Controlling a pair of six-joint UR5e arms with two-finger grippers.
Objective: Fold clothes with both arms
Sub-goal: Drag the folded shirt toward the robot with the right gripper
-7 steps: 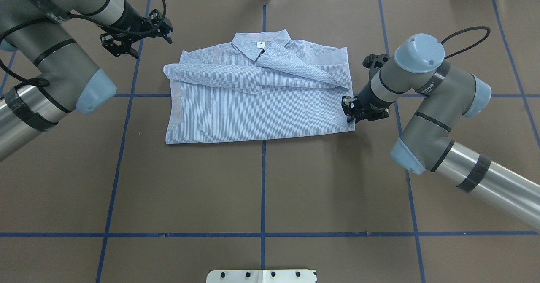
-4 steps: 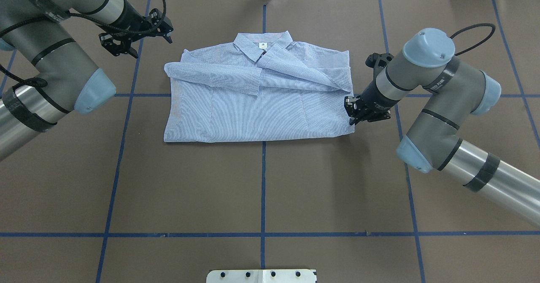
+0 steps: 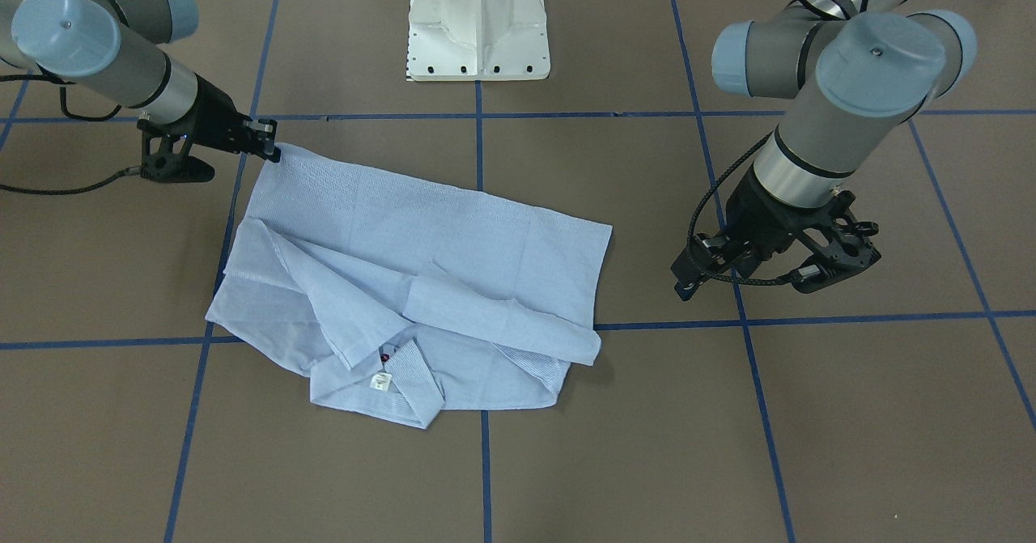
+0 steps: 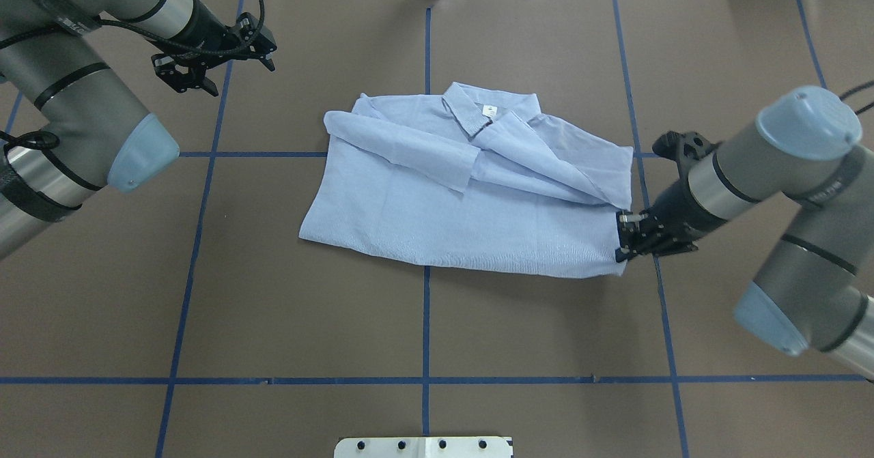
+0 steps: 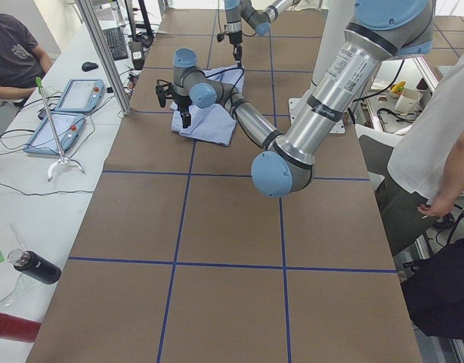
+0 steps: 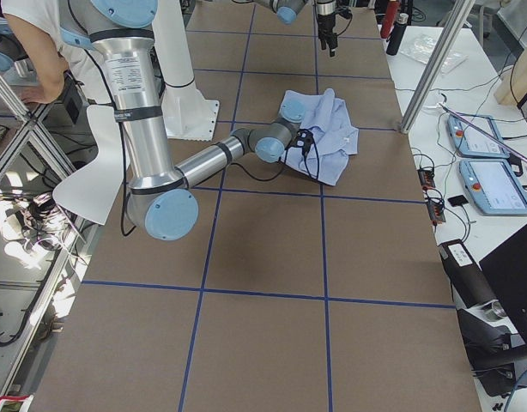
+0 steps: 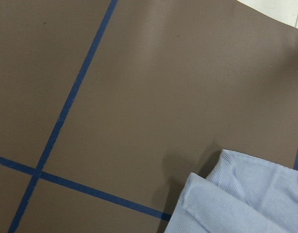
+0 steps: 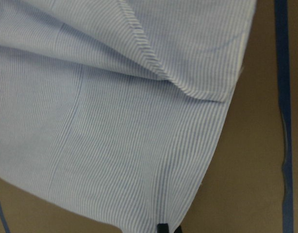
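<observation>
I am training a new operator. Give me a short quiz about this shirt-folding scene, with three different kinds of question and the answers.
1. True or false: the left end effector touches the shirt.
2. Which part of the shirt does the right end effector grip? A) a sleeve cuff B) the near corner on the robot's right C) the far corner on the robot's left
3. Fill in: seen from the robot, the collar points toward the ___ side of the table.
Key: 1 false; 2 B; 3 far.
</observation>
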